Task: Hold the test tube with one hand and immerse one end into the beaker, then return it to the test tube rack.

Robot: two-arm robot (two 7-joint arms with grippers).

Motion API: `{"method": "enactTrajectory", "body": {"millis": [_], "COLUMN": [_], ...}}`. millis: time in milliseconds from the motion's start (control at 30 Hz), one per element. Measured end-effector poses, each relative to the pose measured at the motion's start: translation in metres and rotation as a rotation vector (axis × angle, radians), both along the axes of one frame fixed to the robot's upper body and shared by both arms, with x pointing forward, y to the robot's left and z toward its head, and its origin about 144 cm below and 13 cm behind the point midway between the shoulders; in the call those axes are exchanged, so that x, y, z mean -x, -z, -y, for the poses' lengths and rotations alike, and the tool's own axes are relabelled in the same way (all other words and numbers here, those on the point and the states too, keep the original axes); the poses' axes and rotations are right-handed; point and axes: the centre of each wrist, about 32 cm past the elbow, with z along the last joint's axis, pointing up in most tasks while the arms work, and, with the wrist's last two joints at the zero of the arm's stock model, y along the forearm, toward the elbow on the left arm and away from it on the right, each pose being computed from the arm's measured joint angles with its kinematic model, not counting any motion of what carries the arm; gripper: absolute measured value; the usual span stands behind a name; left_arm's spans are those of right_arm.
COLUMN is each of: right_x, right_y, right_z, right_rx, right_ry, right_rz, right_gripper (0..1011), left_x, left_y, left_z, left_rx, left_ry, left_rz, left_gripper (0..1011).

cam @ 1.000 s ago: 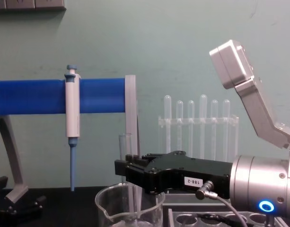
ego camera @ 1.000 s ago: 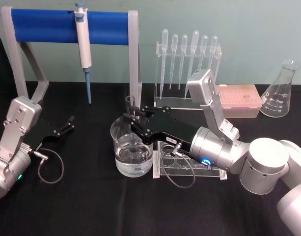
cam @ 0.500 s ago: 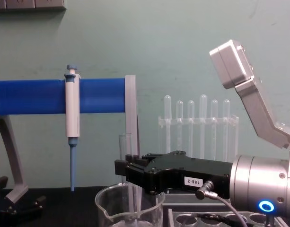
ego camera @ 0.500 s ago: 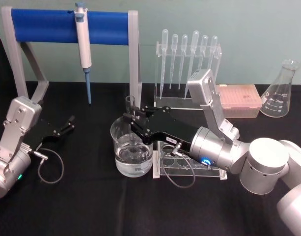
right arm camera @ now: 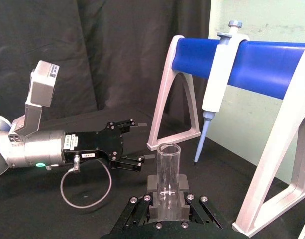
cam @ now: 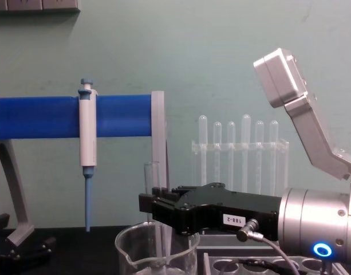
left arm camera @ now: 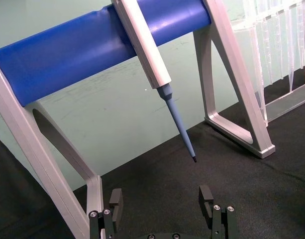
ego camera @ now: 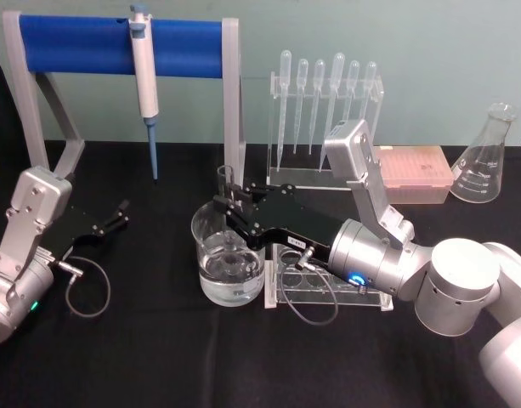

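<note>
Bench [ego camera: 158,365] carries all the glassware, and across the last second almost nothing on it has moved. The right gripper [ego camera: 229,204] stays at the same height above the beaker [ego camera: 205,255], and its fingers are clamped on the test tube [ego camera: 227,177] a little below the tube's rim. In the right wrist view the tube stands upright between the two pads. Its lower part goes down inside the beaker, and the end seems to reach the liquid, though the chest view does not let me see the tip clearly.

I judge that this stillness means the dip is being held, so the first half of the task looks done. What remains is to lift the tube straight up and carry it to the test tube rack [ego camera: 362,297], just beside the beaker.

The left gripper [ego camera: 120,212] rests low near the left edge with its fingers apart.
</note>
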Motion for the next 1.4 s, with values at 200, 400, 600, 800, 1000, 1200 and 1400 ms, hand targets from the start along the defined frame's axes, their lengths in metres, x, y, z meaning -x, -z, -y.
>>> {"method": "enactTrajectory", "body": {"millis": [200, 400, 600, 800, 1000, 1200, 1400], "right_x": [0.0000, 0.0000, 0.0000, 0.0000, 0.0000, 0.0000, 0.0000], "right_y": [0.0000, 0.0000, 0.0000, 0.0000, 0.0000, 0.0000, 0.0000], "right_z": [0.0000, 0.0000, 0.0000, 0.0000, 0.0000, 0.0000, 0.0000], "right_rx": [0.000, 0.000, 0.000, 0.000, 0.000, 0.000, 0.000], "right_ry": [0.000, 0.000, 0.000, 0.000, 0.000, 0.000, 0.000], "right_rz": [0.000, 0.000, 0.000, 0.000, 0.000, 0.000, 0.000], "right_gripper": [224, 224, 224, 224, 224, 224, 224], "left_x": [0.0000, 0.0000, 0.0000, 0.0000, 0.0000, 0.0000, 0.0000], "left_y": [0.0000, 0.0000, 0.0000, 0.0000, 0.0000, 0.0000, 0.0000], "left_z": [0.0000, 0.0000, 0.0000, 0.0000, 0.0000, 0.0000, 0.0000], "left_rx": [0.000, 0.000, 0.000, 0.000, 0.000, 0.000, 0.000], "left_ry": [0.000, 0.000, 0.000, 0.000, 0.000, 0.000, 0.000], "left_rz": [0.000, 0.000, 0.000, 0.000, 0.000, 0.000, 0.000], "left_gripper": [1000, 1000, 1000, 1000, 1000, 1000, 1000]}}
